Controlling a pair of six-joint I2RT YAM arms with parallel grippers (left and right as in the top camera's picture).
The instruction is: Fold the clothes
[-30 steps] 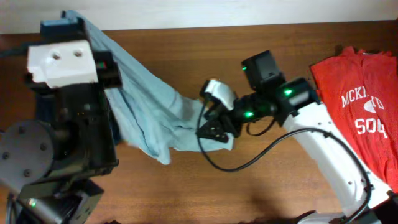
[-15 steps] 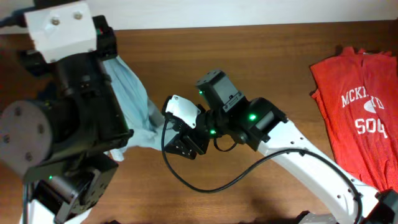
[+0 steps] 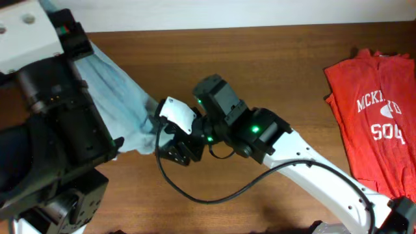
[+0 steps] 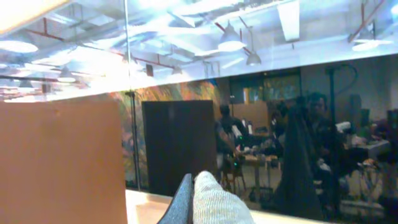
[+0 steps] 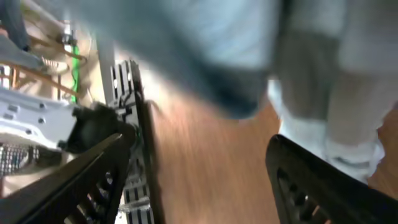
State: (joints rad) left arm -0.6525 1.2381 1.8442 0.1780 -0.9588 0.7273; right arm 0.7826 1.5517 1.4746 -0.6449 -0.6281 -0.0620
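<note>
Shifted leftward, right end effector (image 3: 177, 153) gapes; left end effector (image 3: 81, 51) clamps pale shirt (image 3: 123, 107); red shirt (image 3: 364, 84) reads "504".

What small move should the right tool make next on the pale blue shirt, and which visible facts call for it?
Probably ease the right tool forward and close on the lower edge of the pale blue shirt. The shirt hangs loose from the raised left arm, and the right tool's jaws stand open beside that edge, gripping nothing.
</note>
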